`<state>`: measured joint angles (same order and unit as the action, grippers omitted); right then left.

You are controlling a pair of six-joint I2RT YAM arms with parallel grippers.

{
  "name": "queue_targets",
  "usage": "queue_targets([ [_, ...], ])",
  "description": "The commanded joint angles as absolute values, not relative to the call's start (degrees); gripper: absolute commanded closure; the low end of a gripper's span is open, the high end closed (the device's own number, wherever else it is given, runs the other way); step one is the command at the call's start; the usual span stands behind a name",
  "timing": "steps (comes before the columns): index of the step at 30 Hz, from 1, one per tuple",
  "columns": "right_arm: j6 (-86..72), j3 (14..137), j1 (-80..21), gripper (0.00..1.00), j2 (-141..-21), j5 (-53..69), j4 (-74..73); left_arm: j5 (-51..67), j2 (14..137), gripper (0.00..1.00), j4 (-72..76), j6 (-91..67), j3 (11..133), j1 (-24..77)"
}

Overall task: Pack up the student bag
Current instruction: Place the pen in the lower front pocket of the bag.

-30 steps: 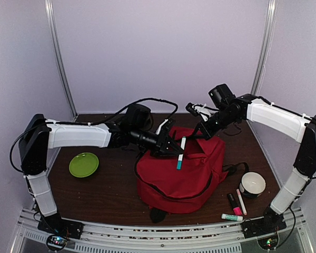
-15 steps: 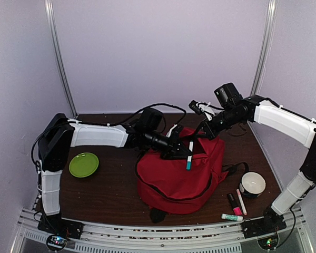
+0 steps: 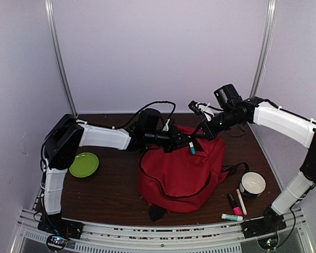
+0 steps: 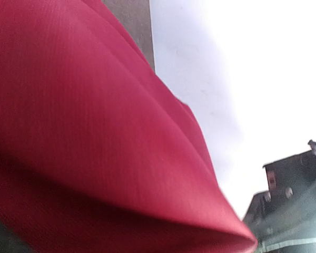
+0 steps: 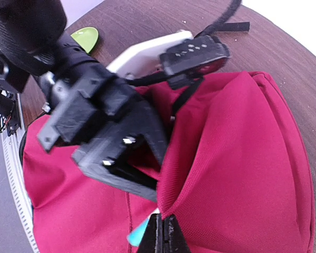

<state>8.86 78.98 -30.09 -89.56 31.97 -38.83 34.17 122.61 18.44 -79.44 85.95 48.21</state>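
At the middle of the brown surface point(image 3: 110, 187): student bag point(image 3: 176, 176), red, base toward the near edge, mouth toward the far right. Its long axis runs near-left to far-right.

Left tool point(image 3: 185, 143): over the bag's mouth, clamped on a white marker point(image 3: 191, 148) with a teal end, which hangs tilted downward.

Right tool point(image 5: 163, 234): fingers pressed together on a fold of the bag's red rim.

Top view alone: both arms meeting above the bag, a white cup point(image 3: 252, 184) and three loose markers point(image 3: 235, 204) at near right. The green plate point(image 3: 84, 164) at left also shows in the right wrist view.

Left wrist view: blurred red fabric across most of the frame, its own fingers unseen.

Right wrist view: the pinch on the fabric close up, the left tool's black body above it and a sliver of teal beside the fingers.

Since one second ago: the left arm reaches farther right. The marker has gone from over the bag's front panel to its mouth. The right tool's grip is unchanged.
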Motion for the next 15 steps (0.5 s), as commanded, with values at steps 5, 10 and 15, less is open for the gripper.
queue_targets([
  [5, 8.6, 79.0, -30.2, 1.00, -87.5, 33.7, -37.3, 19.6, 125.6, 0.70, 24.2, -85.6, 87.2, 46.8],
  [10, 8.3, 78.2, -30.1, 1.00, -88.0, 33.9, -36.6, 18.9, 121.3, 0.73, 32.8, -87.8, 81.7, 47.2],
  [15, 8.5, 79.1, -30.1, 1.00, -89.0, 33.6, -37.2, 17.5, 121.4, 0.74, 34.3, -90.7, 83.1, 47.8],
])
